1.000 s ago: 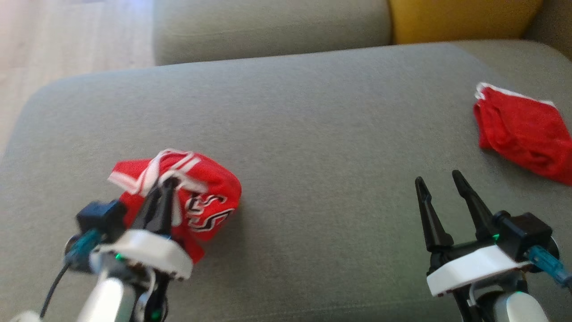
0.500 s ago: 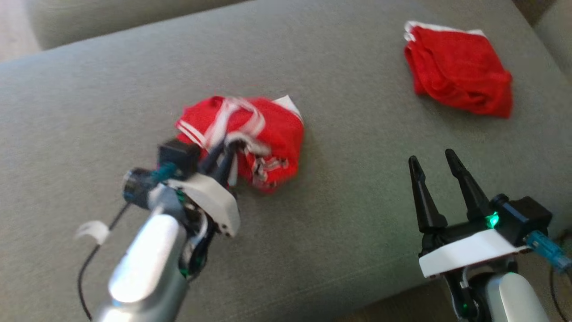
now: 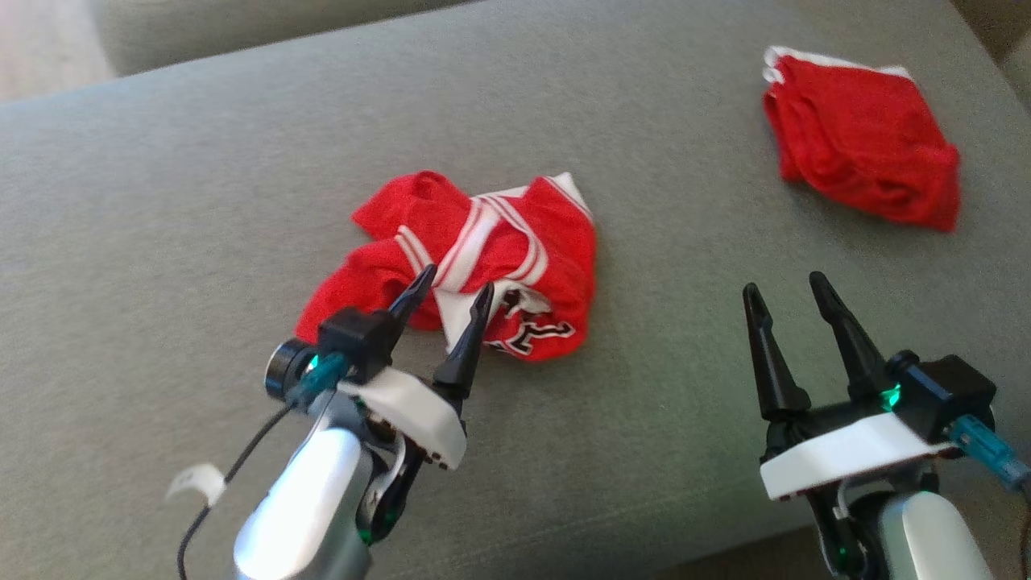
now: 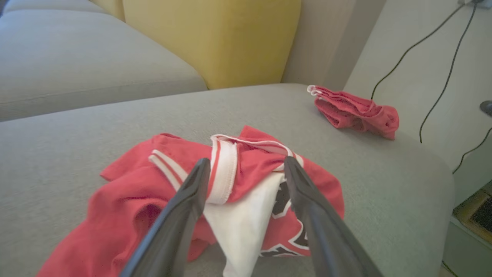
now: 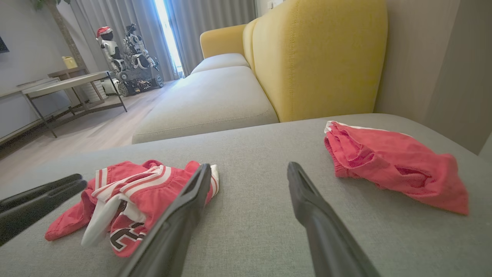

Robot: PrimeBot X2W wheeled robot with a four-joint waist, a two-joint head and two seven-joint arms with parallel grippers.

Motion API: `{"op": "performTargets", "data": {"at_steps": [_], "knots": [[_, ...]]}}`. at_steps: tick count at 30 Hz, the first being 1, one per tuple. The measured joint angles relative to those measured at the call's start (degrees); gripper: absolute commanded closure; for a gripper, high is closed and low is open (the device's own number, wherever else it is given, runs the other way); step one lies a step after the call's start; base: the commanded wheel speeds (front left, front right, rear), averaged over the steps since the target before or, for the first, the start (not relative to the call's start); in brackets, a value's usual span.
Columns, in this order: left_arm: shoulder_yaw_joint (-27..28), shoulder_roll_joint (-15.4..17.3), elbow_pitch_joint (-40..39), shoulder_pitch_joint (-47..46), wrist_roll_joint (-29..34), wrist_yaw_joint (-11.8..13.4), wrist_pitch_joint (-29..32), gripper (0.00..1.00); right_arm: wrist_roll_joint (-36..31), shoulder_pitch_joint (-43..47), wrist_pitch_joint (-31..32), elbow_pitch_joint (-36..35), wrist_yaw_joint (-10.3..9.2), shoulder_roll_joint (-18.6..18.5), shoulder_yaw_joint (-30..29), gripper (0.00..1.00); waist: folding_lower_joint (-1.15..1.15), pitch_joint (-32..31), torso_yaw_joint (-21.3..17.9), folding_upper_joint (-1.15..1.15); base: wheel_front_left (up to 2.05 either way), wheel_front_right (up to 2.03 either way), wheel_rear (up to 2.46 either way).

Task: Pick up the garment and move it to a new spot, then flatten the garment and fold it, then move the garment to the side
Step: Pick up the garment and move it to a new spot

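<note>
While my left jaws stand spread wide and hold nothing, the garment (image 3: 483,250) lies crumpled on the grey sofa cushion (image 3: 660,403) straight ahead of them, its near edge under and between my left fingertips (image 3: 412,294), so that arm is by far the nearer; my right jaws, equally spread and empty, hang well apart to the right. Its long axis seems to run from near left to far right in the head view. Whether my tips touch the cloth I cannot tell. Folds bury the hem and most of the black-and-white print, and the left wrist view cuts off its near edge. A second red garment (image 3: 866,137) sits bunched at the far right
</note>
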Motion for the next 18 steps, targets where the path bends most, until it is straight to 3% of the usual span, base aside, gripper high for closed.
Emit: {"op": "performTargets", "data": {"at_steps": [8,18], "knots": [[6.2,2.0,-7.0,6.1,-0.5,5.9,-2.3,0.00,-1.4,0.2,1.8,-0.1,0.01,0.0,-1.1,0.00,0.00,-3.7,6.7,0.00,0.00,0.00,0.00],[12.5,6.5,-10.5,13.4,-1.0,9.7,-2.7,0.00,-2.8,2.7,2.3,0.9,0.01,0.0,-1.6,0.00,0.00,-8.4,12.5,0.00,0.00,0.00,0.00]]}}
